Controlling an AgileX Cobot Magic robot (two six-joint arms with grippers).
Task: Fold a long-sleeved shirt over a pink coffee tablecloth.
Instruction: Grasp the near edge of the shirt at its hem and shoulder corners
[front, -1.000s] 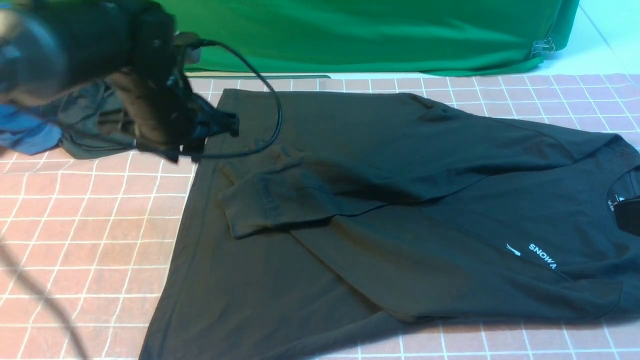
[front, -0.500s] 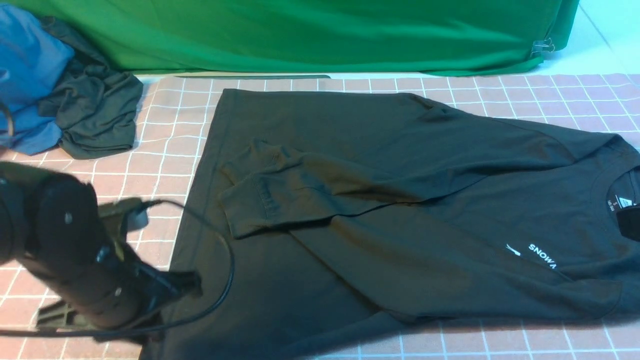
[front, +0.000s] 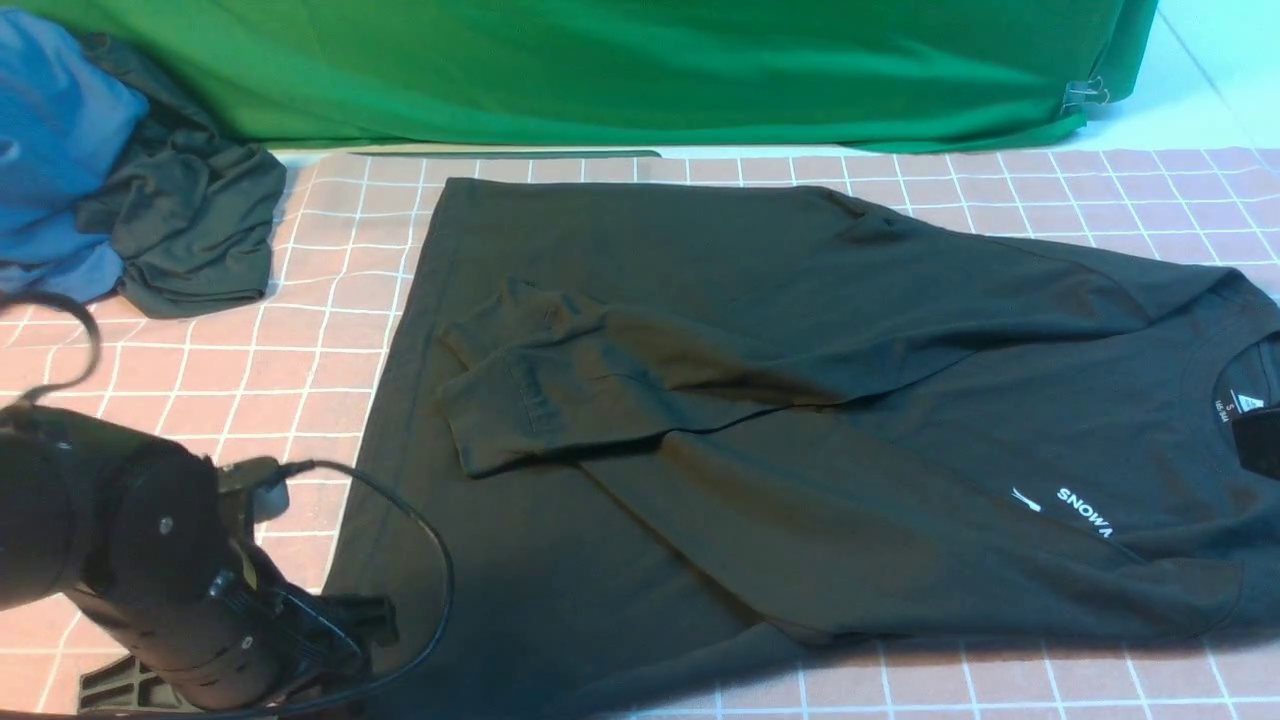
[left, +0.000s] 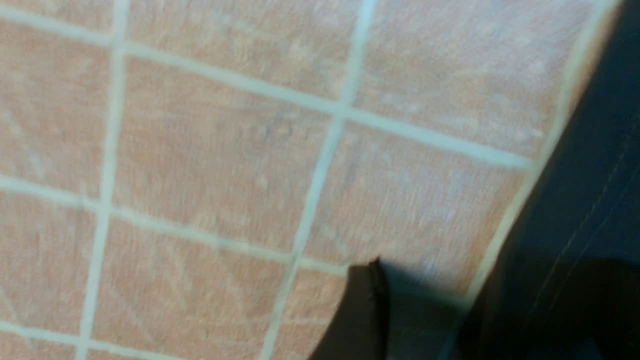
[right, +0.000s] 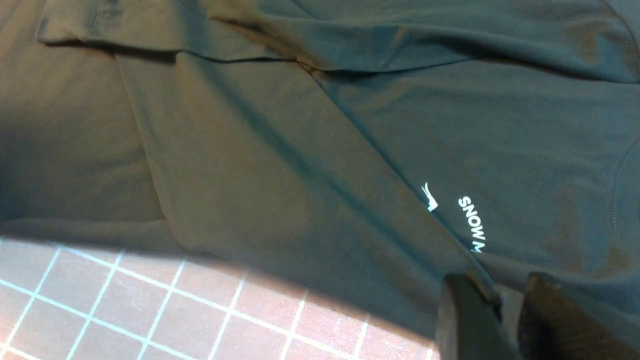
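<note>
Your long-sleeved shirt (front: 760, 380) lies face up across the middle of the pink coffee tablecloth (front: 200, 400), its hem toward the cloth's left edge and its round neck toward the right edge. Both sleeves are laid in over the body; the far one ends in a cuff (front: 500, 420) not far from the hem; the near one crosses the chest, and its fold cuts the white logo (front: 1085, 512), which begins "SNOW". Your left gripper (front: 365, 620) sits low at the shirt's near-left corner, fingers apart; one fingertip (left: 365, 310) rests over the bare grid just beside the hem, the other dark shape stands over the black cloth, and the hem edge lies between them unclamped. Your right gripper (right: 502, 290) hangs over the chest end of the shirt near the logo; its fingers stand close with a narrow gap, and no cloth is caught there. At the tablecloth's far-left corner a dark grey-green garment (front: 190, 230) lies crumpled against a blue garment (front: 50, 150); a green cloth (front: 640, 70) runs along the far edge.
</note>
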